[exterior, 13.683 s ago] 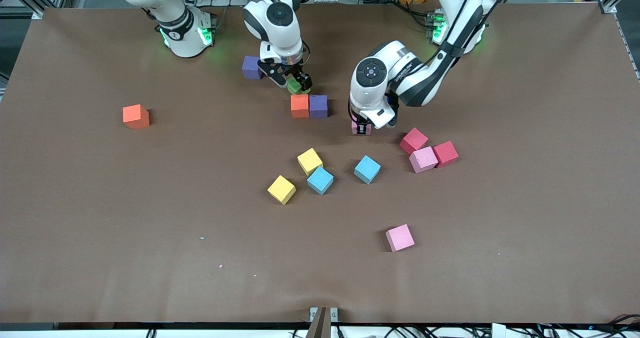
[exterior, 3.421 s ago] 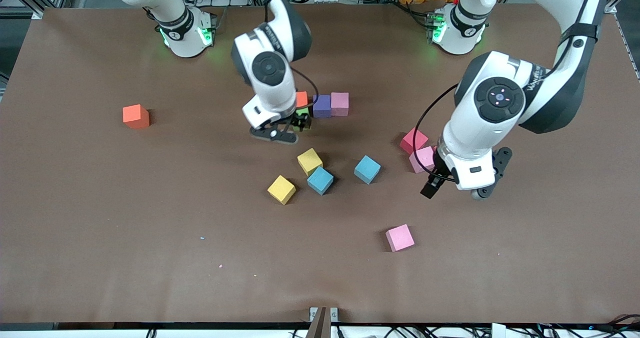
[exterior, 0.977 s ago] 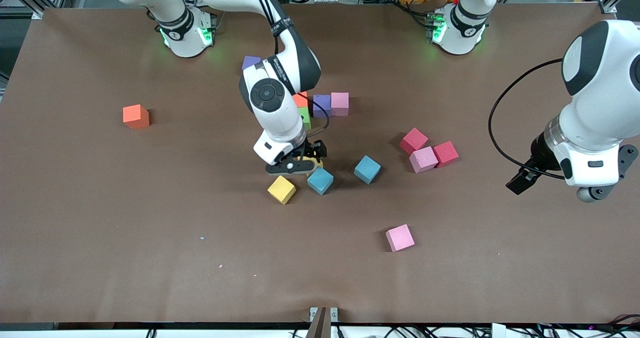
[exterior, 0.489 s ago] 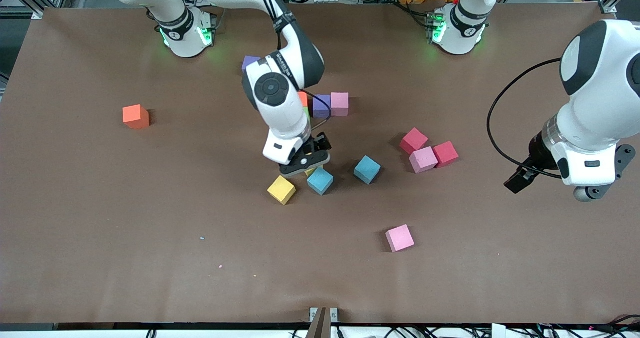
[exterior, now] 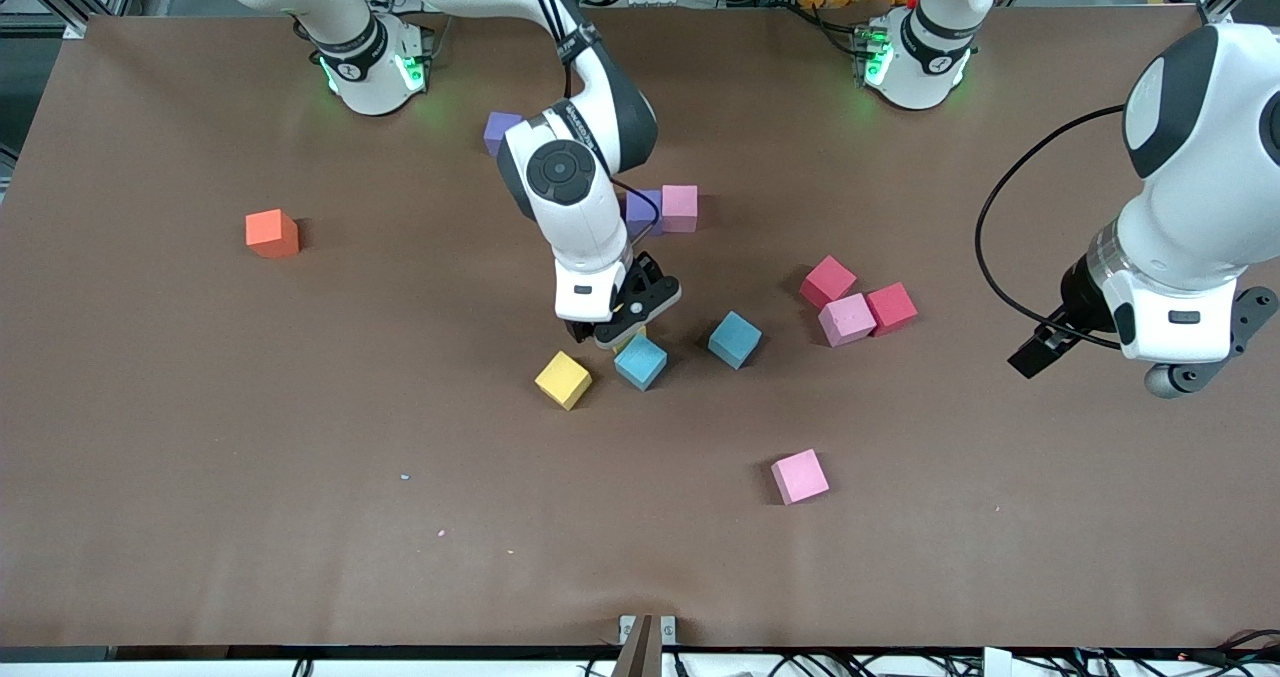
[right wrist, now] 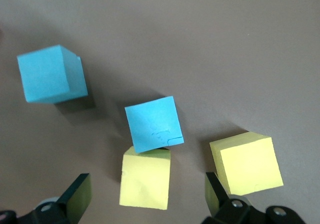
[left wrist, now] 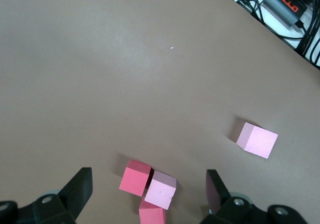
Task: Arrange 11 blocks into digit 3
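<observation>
While the left gripper [exterior: 1052, 334] waits with fingers spread over bare table toward the left arm's end, the right gripper [right wrist: 145, 196] hangs released over a yellow cube [right wrist: 145, 178], which sits between its fingers, touching a light blue cube [right wrist: 152, 123]. A second yellow cube [exterior: 563, 379] lies just beside them.

Cubes [exterior: 734, 339] — three pink [exterior: 799, 476], two each purple [exterior: 643, 210], red [exterior: 891, 307], blue [exterior: 640, 361], yellow [exterior: 563, 379] (two orange [exterior: 272, 233]).
</observation>
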Controlling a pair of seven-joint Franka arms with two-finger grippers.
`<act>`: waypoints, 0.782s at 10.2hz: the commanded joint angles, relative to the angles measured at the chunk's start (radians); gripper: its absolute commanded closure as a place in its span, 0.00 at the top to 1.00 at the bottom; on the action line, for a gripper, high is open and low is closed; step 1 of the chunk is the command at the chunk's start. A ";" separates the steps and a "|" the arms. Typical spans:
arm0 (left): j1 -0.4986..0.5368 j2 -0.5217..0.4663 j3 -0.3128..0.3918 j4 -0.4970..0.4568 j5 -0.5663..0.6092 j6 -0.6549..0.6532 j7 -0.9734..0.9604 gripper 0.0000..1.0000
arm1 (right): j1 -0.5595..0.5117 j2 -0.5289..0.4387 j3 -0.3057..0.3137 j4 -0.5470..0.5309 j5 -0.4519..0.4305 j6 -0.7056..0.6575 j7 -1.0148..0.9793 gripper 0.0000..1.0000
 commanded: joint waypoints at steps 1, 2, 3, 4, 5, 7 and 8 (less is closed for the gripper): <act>0.010 -0.030 -0.004 -0.011 -0.022 -0.013 0.046 1.00 | 0.008 -0.007 0.001 -0.019 -0.009 0.017 -0.059 1.00; 0.010 -0.030 -0.002 -0.011 -0.021 -0.013 0.115 1.00 | 0.010 -0.003 0.004 -0.021 -0.011 0.049 -0.072 1.00; 0.010 -0.032 0.007 -0.011 -0.021 -0.013 0.202 1.00 | 0.028 0.005 0.019 -0.044 -0.017 0.099 -0.088 1.00; 0.013 -0.032 0.009 -0.011 -0.018 -0.013 0.262 1.00 | 0.031 0.019 0.024 -0.051 -0.017 0.135 -0.117 1.00; 0.027 -0.032 0.007 -0.011 -0.013 -0.013 0.289 1.00 | 0.027 0.025 0.030 -0.051 -0.018 0.138 -0.198 1.00; 0.032 -0.033 0.007 -0.011 -0.021 -0.014 0.292 1.00 | 0.002 0.028 0.030 -0.062 -0.015 0.127 -0.225 1.00; 0.032 -0.033 0.007 -0.011 -0.022 -0.016 0.292 1.00 | -0.022 0.037 0.031 -0.061 -0.014 0.127 -0.224 1.00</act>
